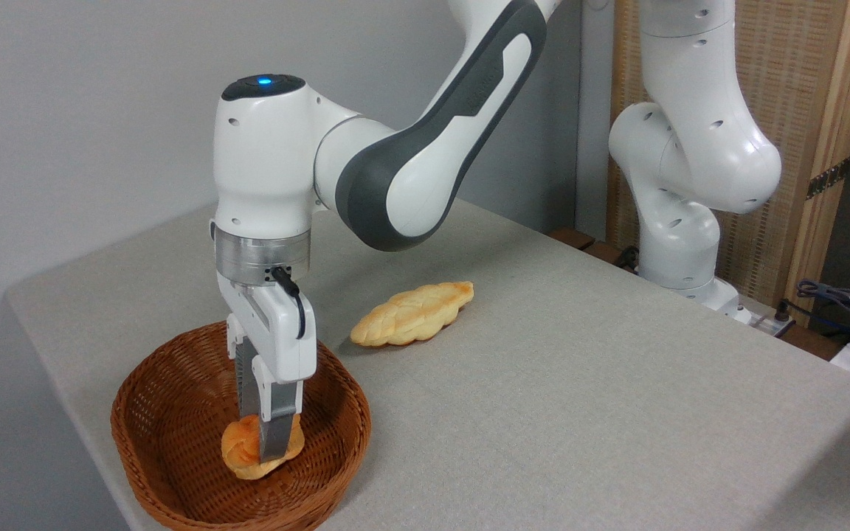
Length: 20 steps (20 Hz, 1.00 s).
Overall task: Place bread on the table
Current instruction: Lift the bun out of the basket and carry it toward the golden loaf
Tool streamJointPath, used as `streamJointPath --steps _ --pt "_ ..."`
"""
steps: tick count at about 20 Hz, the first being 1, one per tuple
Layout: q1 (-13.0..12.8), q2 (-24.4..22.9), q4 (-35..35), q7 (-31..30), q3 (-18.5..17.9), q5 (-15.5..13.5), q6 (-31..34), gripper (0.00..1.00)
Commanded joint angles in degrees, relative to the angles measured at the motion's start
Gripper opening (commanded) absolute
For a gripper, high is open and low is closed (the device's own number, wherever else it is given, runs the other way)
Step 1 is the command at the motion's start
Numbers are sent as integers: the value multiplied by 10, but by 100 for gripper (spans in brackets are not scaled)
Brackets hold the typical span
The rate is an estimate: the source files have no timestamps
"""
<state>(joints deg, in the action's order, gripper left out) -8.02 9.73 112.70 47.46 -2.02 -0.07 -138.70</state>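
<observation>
Plain grey wall (85,96) ran from 9 to 12 o'clock. Woven wood-framed screen (801,110) stood at 1 o'clock. Cables (838,299) lay at 3 o'clock.

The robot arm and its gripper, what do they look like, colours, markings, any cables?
The arm is made of glossy white rounded segments with dark grey panels along the forearm and elbow. A small blue light glows on a dark cap on top of the wrist. Below sits a silver metal ring, where a short black cable plugs in. The gripper has a boxy white body and two grey fingers.
</observation>
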Motion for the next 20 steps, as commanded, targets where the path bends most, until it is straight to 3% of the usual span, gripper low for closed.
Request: streamJointPath --steps 1,5,13,14,16,19,20 --pt "-4 -10 2 5 -8 0 -1 32" --pt "-4 -41 -11 4 -8 -30 42 28" --pt "-6 -152 -27 18 -9 -27 247 30" --pt "-7 -167 -25 21 -9 -26 277 36" --pt "-7 -194 -19 32 -19 -21 343 37" --pt "-7 -230 12 70 -47 -19 357 40" --pt "-7 -238 30 76 -48 -15 356 49"
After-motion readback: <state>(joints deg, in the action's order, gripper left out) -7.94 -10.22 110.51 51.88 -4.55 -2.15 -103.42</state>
